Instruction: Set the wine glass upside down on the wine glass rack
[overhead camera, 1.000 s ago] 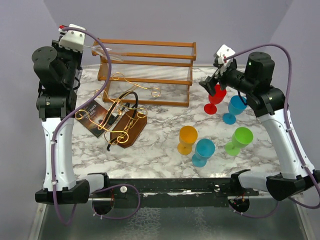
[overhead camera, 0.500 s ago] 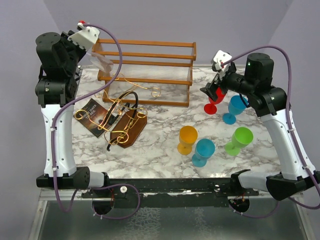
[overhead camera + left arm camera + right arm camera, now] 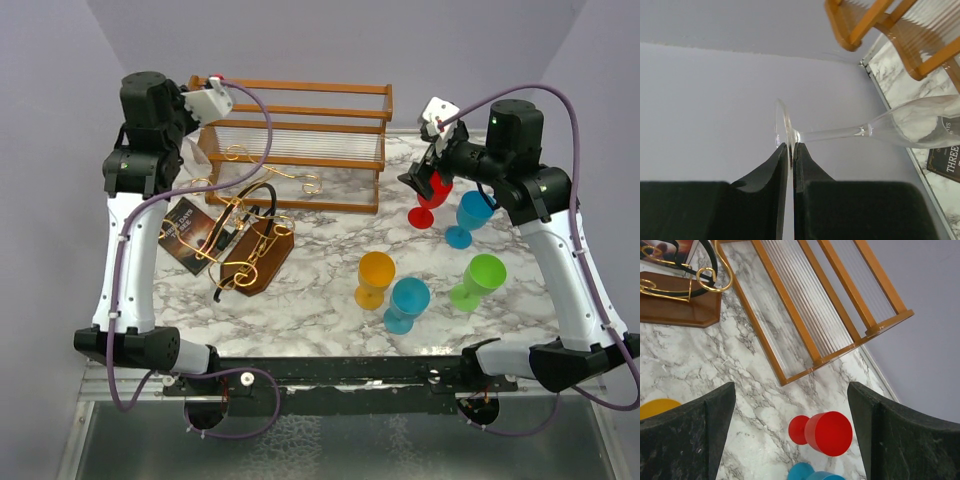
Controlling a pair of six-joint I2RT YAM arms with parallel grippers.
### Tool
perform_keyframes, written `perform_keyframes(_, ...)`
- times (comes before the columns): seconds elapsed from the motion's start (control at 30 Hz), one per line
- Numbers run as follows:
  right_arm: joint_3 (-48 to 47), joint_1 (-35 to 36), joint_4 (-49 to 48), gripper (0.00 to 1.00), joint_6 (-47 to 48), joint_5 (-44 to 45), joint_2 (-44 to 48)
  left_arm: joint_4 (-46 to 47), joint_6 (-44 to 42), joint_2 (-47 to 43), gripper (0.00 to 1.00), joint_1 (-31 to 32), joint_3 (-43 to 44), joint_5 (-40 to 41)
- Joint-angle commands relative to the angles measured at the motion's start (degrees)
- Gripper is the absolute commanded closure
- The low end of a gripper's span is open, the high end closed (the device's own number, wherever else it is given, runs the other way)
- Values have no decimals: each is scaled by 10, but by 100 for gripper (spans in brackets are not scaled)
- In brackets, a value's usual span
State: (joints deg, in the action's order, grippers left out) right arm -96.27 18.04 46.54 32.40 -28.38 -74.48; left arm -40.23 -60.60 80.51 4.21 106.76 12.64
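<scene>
Left gripper [image 3: 790, 152] is clamped on the foot of the clear wine glass [image 3: 910, 122], held in the air roughly sideways. It seems to be behind-left of the gold wine glass rack [image 3: 248, 232] and not touching it; the top view barely shows it. Right gripper [image 3: 791, 392] is spread wide and empty above the red goblet [image 3: 829, 433].

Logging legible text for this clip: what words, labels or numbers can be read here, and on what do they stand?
"THRE…": white capitals on the dark card lying by the wine glass rack, cut off at the edge of the left wrist view.
The card's other lines are too small or blurred to read in every view.
Nothing else shows readable text.
</scene>
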Motion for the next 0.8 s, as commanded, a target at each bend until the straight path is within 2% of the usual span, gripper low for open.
perform_keyframes(0.0,6,1,1,7,7,-13,1,18,-61,9,100,40,-33,21)
perform_keyframes(0.23,19,0,-1,7,14,-2,11,20,-87,21,100,84,-73,26)
perform_keyframes(0.43,32,1,-3,7,17,5,20,-1,-92,22,100,99,-85,-16)
perform_keyframes(0.77,44,0,-5,7,20,10,22,-30,-181,36,100,127,-102,-37)
